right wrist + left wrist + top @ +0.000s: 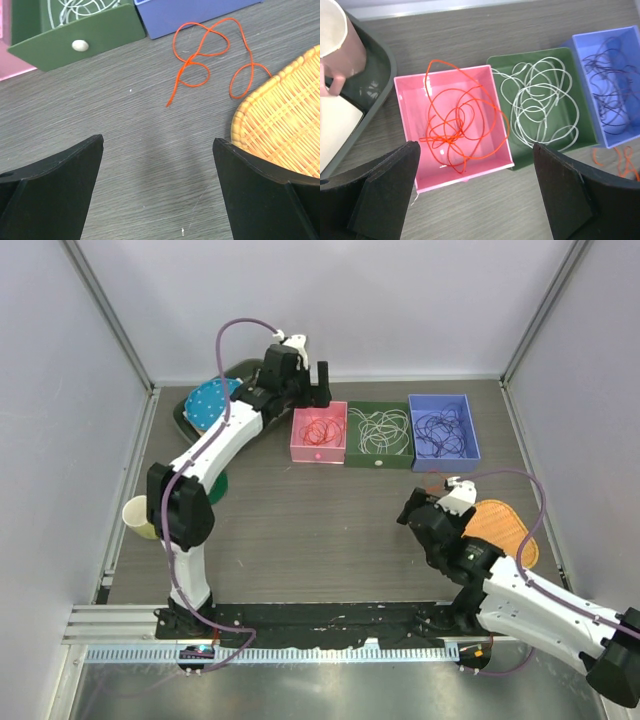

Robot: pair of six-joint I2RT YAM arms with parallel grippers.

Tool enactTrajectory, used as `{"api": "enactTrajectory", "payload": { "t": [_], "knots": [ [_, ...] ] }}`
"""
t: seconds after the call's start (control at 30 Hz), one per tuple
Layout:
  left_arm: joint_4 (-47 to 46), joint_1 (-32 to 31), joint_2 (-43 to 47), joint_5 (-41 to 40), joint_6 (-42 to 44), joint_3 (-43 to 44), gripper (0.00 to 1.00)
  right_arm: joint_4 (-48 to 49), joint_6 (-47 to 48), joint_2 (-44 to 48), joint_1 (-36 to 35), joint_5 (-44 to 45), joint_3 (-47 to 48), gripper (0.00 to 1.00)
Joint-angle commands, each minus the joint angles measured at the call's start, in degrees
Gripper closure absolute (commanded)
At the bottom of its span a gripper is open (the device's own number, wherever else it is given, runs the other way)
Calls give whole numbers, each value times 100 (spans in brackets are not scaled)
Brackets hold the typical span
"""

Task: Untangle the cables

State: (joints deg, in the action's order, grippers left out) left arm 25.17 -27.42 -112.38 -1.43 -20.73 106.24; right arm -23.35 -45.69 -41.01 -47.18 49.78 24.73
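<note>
Directly below left pincer (475, 155): red-orange cable (460, 125), apparently inside pink box (412, 105).

Top cam is sitting high above and behind the arm bases (190, 618), looking down and forward, taking in the whole table (320, 530) from far off. Left wrist cam is hanging fairly close over the pink box (410, 95), green box (585, 125) and blue box (577, 50), pointing nearly straight down, while the right wrist cam is riding low by the tabletop, facing the green box's knobbed front and the wicker tray (285, 130). Both wrist views are sharing the green and blue boxes and the loose orange cable (189, 62).
</note>
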Motion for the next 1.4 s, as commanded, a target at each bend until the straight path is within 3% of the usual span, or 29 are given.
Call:
{"api": "enactTrajectory", "payload": {
  "t": [0.0,0.2,0.3,0.47,0.67,0.73,0.77,0.87,1.03,1.07,1.17,1.2,1.3,1.37],
  "knots": [
    [-48,-35,707,345,104,-200,0,155,-124,-283,445,-310,331,3],
    [14,-97,1700,538,17,-849,0,866,183,-1197,1561,-1391,401,3],
    [-309,-193,2578,705,-150,-1866,0,1280,394,-1864,2106,-1664,611,4],
    [-1582,-281,4389,979,-563,-4398,0,1623,517,-3163,2546,-1858,1217,8],
    [-1787,-308,5707,961,-1152,-6095,0,1641,622,-4177,2740,-1963,1701,34],
    [-1831,-308,5884,882,-1301,-6490,0,1597,780,-4432,2740,-2251,1807,50],
    [-1823,-308,5937,821,-1345,-6562,0,1649,859,-4459,2740,-2427,1790,66],
    [-1665,-308,6008,714,-1433,-6695,0,2148,1141,-4170,2740,-3218,1457,99],
    [-1726,-317,5886,942,-1522,-6862,0,2537,1579,-3074,2714,-4395,956,99],
    [-1795,-308,5868,1091,-1530,-6888,0,2712,1633,-2888,2688,-5137,894,99],
    [-1989,-308,5815,1442,-1574,-6985,0,3107,1774,-2333,2565,-6301,735,99],
    [-2033,-308,5797,1505,-1592,-7011,0,3222,1800,-2254,2408,-7053,726,99],
    [-2130,-317,5806,1689,-1592,-7090,0,3565,1888,-2025,1934,-8216,770,99],
    [-2235,-317,5858,1777,-1539,-7143,0,3583,1915,-1902,1643,-8327,928,99]
  ]
}}
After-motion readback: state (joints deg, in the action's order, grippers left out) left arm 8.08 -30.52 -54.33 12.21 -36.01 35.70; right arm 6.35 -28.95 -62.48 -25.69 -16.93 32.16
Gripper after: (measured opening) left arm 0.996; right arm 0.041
